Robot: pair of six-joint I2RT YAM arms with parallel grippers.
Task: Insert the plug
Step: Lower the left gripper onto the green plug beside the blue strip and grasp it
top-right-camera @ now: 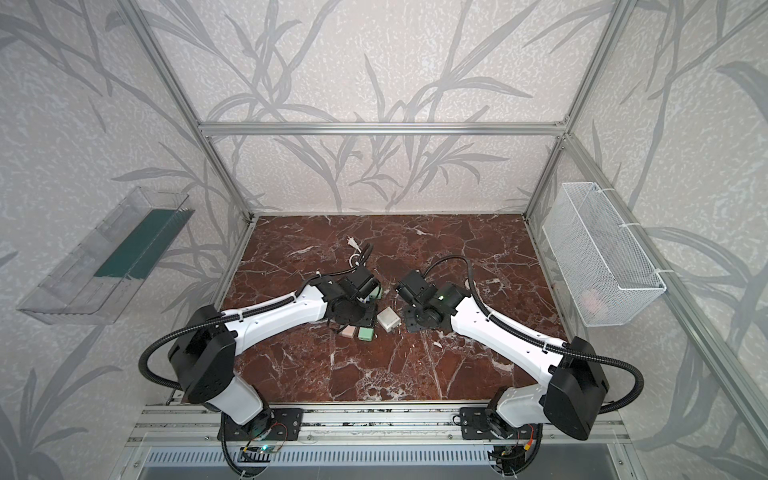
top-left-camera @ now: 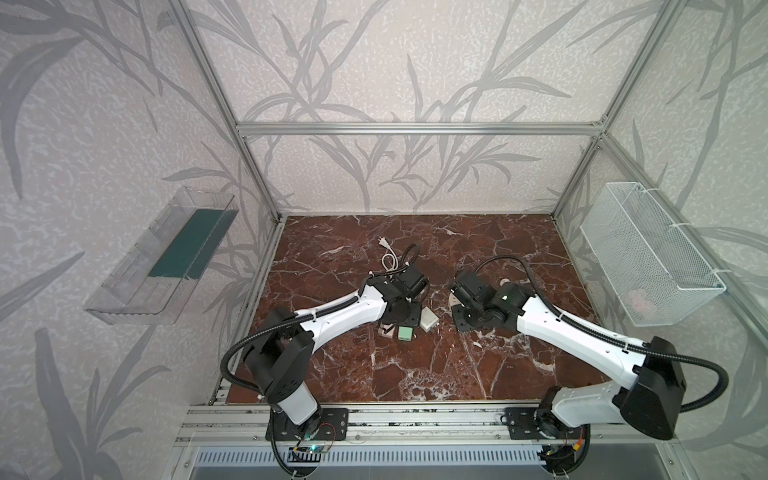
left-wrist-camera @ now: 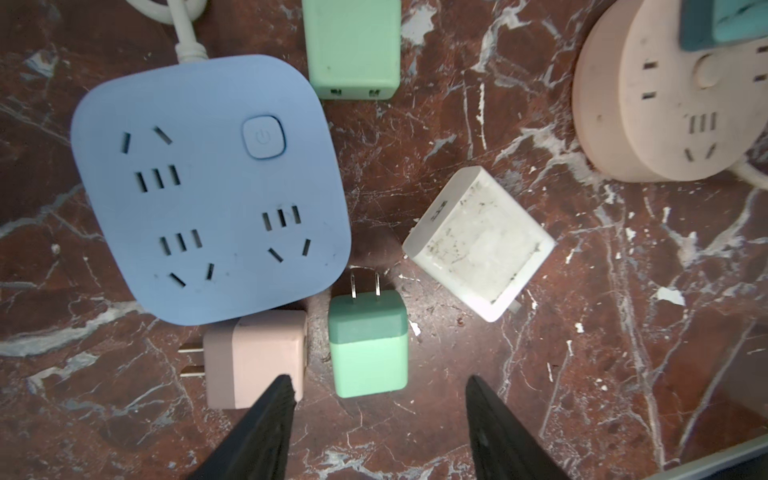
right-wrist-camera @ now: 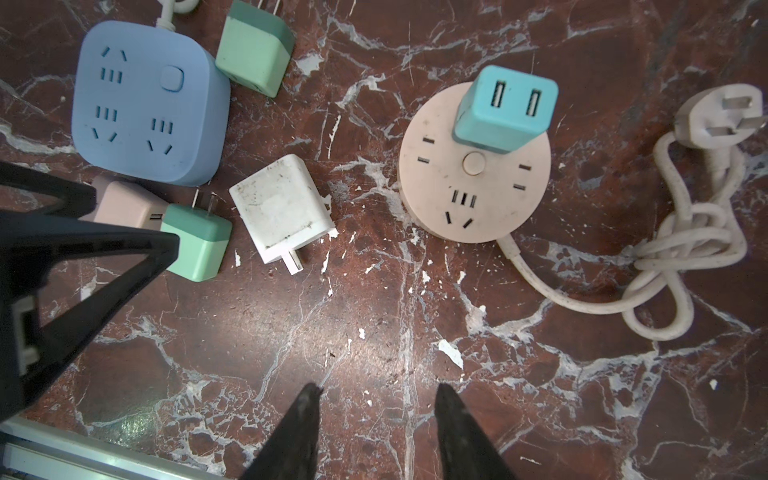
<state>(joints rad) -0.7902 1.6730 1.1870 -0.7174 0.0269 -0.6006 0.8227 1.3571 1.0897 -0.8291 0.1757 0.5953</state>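
A green plug point(left-wrist-camera: 368, 345) lies flat on the marble, prongs toward the blue square power strip point(left-wrist-camera: 208, 187). My left gripper point(left-wrist-camera: 379, 379) hangs open just above the plug's rear end, one fingertip over the pink plug point(left-wrist-camera: 257, 357) beside it. A dirty white plug point(left-wrist-camera: 478, 241) and a second green plug point(left-wrist-camera: 353, 45) lie close by. In the right wrist view a cyan plug point(right-wrist-camera: 505, 108) stands inserted in the round pink power strip point(right-wrist-camera: 473, 199). My right gripper point(right-wrist-camera: 379, 388) is open over bare marble, holding nothing. In both top views the wrists hide the jaws.
The pink strip's coiled cord and three-pin plug point(right-wrist-camera: 723, 120) lie beside it. The blue strip's white cord point(top-left-camera: 386, 253) runs toward the back. A clear tray point(top-left-camera: 166, 257) hangs on the left wall and a wire basket point(top-left-camera: 648, 253) on the right wall.
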